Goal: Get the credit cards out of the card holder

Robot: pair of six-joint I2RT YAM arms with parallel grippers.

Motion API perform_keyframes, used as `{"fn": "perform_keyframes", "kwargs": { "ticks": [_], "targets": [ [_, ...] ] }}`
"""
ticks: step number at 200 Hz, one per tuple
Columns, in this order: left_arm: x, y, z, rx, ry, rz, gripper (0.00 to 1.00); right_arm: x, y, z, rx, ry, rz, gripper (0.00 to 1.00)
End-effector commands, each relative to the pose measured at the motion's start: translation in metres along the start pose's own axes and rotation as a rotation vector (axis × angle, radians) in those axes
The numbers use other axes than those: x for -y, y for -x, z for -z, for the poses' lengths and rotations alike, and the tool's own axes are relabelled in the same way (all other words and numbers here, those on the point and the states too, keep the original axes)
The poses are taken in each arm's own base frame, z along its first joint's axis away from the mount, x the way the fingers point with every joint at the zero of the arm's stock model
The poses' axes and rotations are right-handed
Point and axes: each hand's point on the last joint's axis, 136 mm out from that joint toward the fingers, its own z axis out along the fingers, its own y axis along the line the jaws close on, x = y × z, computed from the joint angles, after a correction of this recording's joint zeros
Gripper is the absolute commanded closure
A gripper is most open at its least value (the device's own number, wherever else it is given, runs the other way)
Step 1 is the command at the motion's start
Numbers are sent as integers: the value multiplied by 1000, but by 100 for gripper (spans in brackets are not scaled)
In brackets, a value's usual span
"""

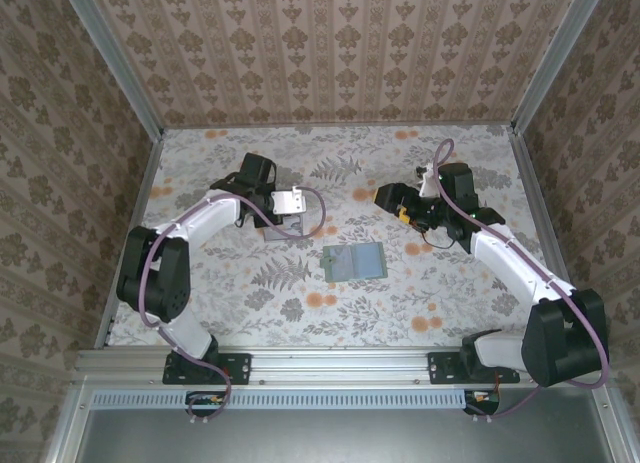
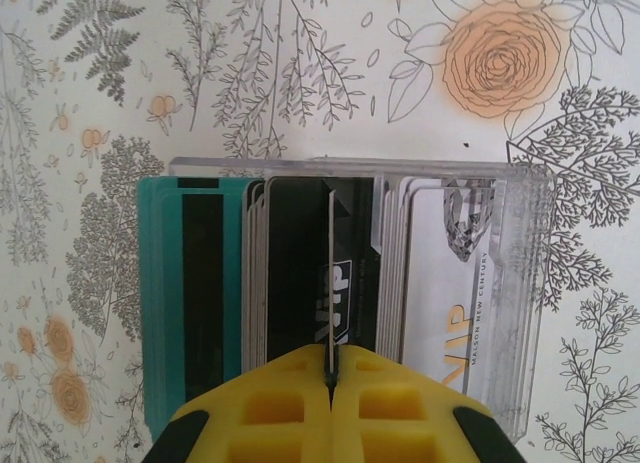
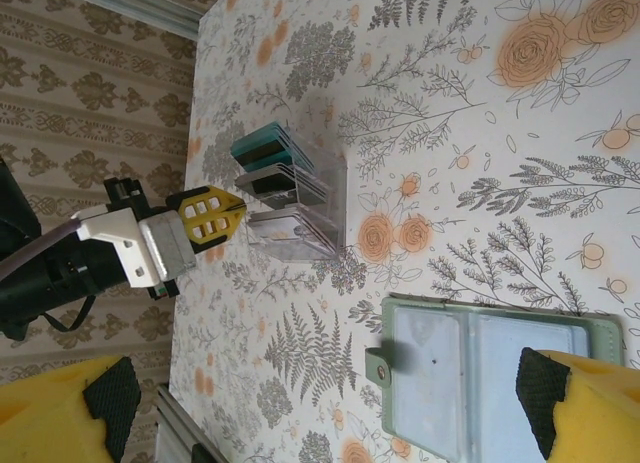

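Note:
The card holder [image 1: 355, 261] lies open and flat on the flowered table, its grey-green frame and two pale panels facing up [image 3: 490, 368]. Several credit cards stand on edge in a clear plastic rack [image 2: 520, 283], among them a teal one [image 2: 165, 293] and a white one [image 2: 450, 313]. My left gripper [image 2: 331, 368] is shut on one thin credit card [image 2: 330, 273], seen edge-on above the rack's middle slots. In the top view the left gripper [image 1: 285, 211] hangs over the rack [image 1: 272, 229]. My right gripper [image 1: 395, 205] stands wide open and holds nothing, up and to the right of the holder.
Patterned walls with metal corner posts close the table on three sides. In the right wrist view the rack [image 3: 290, 193] and the left gripper [image 3: 222, 215] sit near the table's left edge. Bare tabletop lies between the rack and the holder.

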Motion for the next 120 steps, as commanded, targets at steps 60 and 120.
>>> {"fn": "perform_keyframes", "kwargs": {
  "ticks": [60,120],
  "targets": [
    [-24,0,7,-3,66,52,78,-6,6,-1,5,34,2,0],
    [-33,-4,4,-6,91,128,76,-5,4,-2,-1,40,-6,0]
  ]
}}
